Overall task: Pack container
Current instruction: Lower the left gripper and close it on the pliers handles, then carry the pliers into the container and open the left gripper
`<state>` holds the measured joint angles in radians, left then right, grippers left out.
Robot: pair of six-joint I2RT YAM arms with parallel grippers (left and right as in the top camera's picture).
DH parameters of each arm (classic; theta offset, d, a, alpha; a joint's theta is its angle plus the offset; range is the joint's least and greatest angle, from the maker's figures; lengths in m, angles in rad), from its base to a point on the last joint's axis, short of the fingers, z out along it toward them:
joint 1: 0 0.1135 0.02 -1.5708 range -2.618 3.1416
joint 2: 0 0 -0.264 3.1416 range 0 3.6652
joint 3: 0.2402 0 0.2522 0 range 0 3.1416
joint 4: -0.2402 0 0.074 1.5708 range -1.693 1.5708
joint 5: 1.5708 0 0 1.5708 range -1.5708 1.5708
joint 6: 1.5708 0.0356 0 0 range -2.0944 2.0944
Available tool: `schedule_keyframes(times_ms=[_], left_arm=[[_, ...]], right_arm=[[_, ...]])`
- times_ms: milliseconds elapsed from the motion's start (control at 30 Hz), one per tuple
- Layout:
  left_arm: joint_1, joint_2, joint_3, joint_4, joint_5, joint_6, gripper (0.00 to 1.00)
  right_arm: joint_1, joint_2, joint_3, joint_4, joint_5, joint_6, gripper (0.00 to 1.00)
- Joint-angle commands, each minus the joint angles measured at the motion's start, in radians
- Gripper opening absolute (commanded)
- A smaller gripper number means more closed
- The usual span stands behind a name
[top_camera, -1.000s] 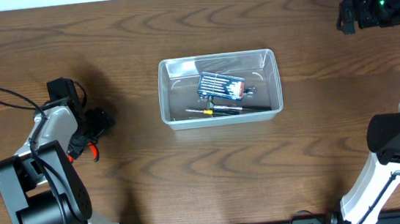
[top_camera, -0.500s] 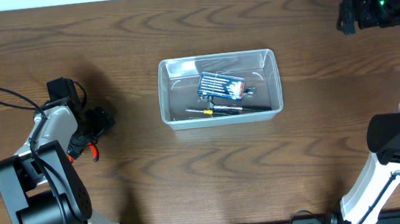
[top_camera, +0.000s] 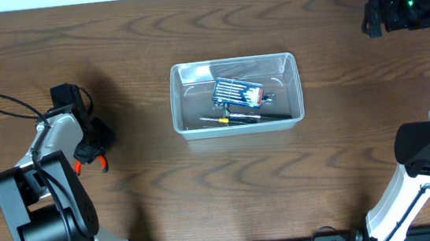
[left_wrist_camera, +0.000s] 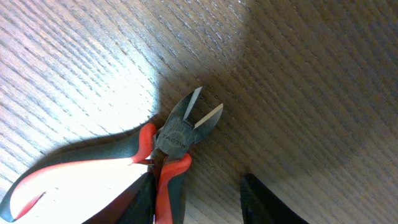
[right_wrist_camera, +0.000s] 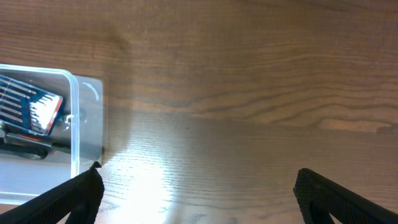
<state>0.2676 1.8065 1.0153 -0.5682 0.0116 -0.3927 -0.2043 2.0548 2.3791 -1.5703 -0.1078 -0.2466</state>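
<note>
The container [top_camera: 193, 103] sits at the table's centre and holds a blue bit case [top_camera: 237, 93] and a screwdriver [top_camera: 229, 119]. The cutters [left_wrist_camera: 177, 137] lie well to its left, outside it. The left gripper [left_wrist_camera: 199, 202] is closing low over their red handles. Recommended: straddle both handles squarely, lower fully, then close. The right gripper [right_wrist_camera: 199, 199], wide open and empty, hangs at the far right.

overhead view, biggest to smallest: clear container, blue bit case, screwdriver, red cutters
1. container
2. blue bit case
3. screwdriver, nearly as long as the case but far thinner
Unranked: red cutters, mostly hidden under the left gripper in that view
</note>
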Motion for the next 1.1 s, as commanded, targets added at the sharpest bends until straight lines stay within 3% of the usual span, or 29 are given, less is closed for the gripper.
schedule_keyframes(times_ms=[0,367,867,1067], left_arm=[[0.004,0.056,-0.023,-0.014,0.003,-0.002,0.38],[0.004,0.056,-0.023,-0.021,0.003,-0.002,0.34],[0.004,0.056,-0.023,-0.025,0.003,-0.003,0.07],[0.004,0.056,-0.023,-0.025,0.003,-0.003,0.06]], right_arm=[[0.000,-0.012,-0.003,0.000,0.003,-0.013,0.99],[0.000,-0.012,-0.003,0.000,0.003,-0.013,0.99],[0.000,-0.012,-0.003,0.000,0.003,-0.013,0.99],[0.000,-0.012,-0.003,-0.001,0.003,-0.013,0.99]])
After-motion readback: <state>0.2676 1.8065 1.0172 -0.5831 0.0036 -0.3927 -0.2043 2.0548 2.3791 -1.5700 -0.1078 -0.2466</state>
